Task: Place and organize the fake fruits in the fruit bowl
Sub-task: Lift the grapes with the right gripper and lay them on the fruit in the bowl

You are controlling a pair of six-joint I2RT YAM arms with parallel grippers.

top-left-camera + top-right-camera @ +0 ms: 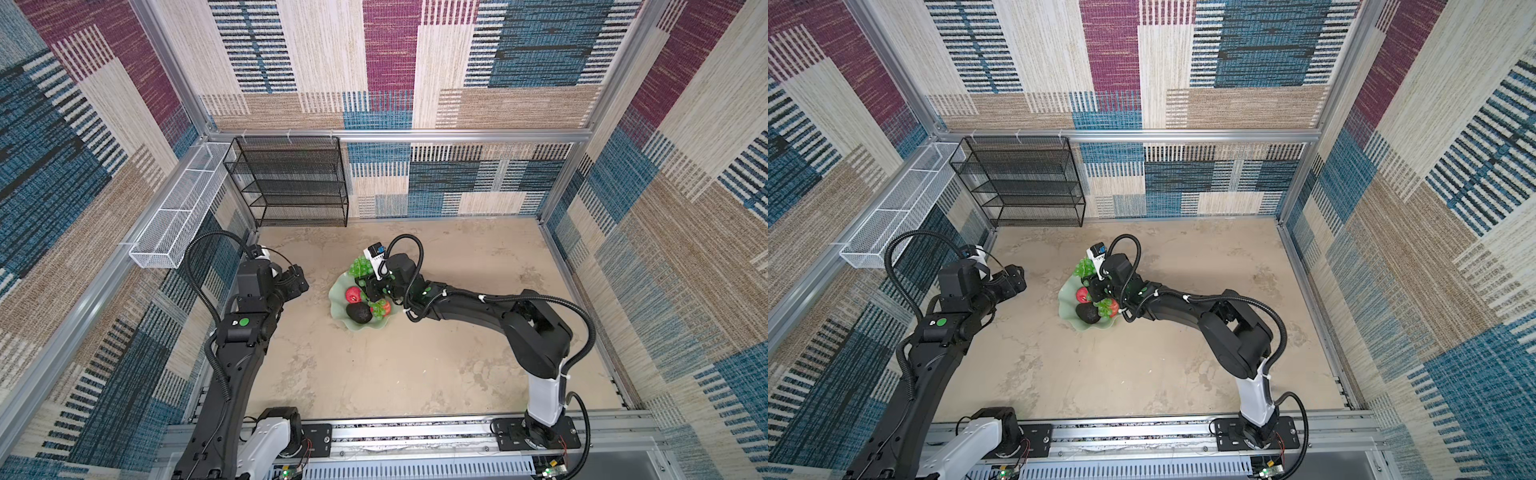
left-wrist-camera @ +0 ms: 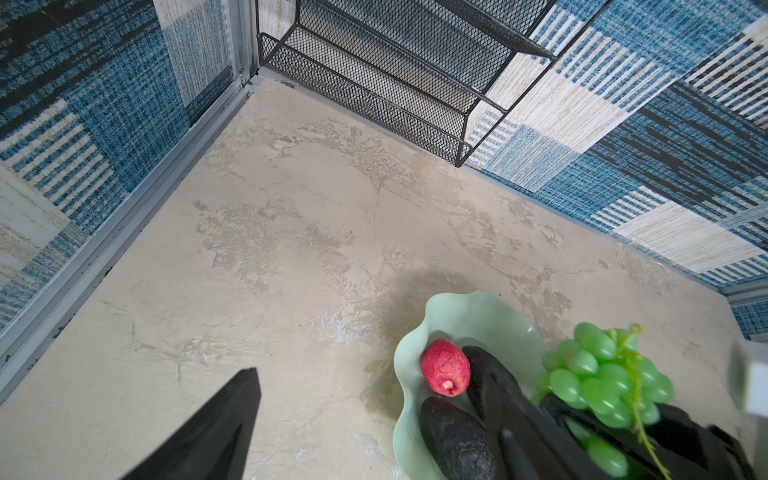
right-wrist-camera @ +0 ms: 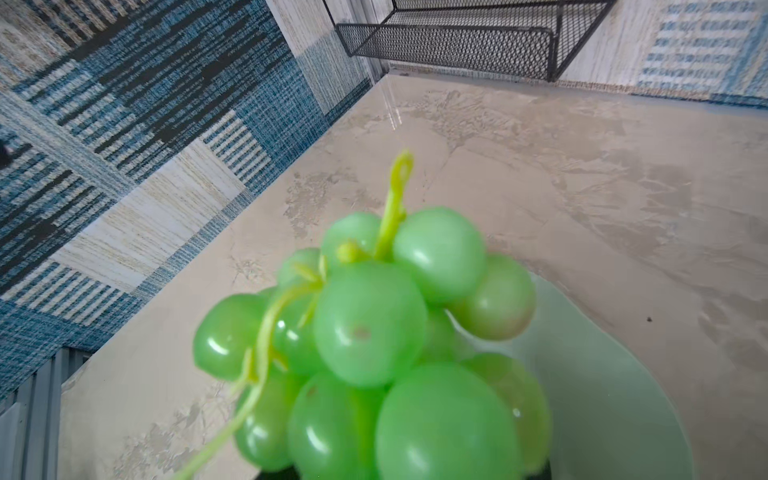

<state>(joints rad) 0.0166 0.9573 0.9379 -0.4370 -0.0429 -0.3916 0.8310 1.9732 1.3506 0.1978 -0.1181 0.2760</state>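
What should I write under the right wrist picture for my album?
Shiny green grapes up close, with the pale green bowl behind them.

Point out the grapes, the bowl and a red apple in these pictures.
grapes [image 3: 370,328]: right wrist view, on a middle grape.
bowl [image 2: 465,320]: left wrist view, on its bare inner wall.
red apple [image 2: 445,368]: left wrist view, on its middle.

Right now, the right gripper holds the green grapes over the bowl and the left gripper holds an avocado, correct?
No: the left gripper is open and empty beside the bowl, as both top views show. The right gripper does hold the green grapes.
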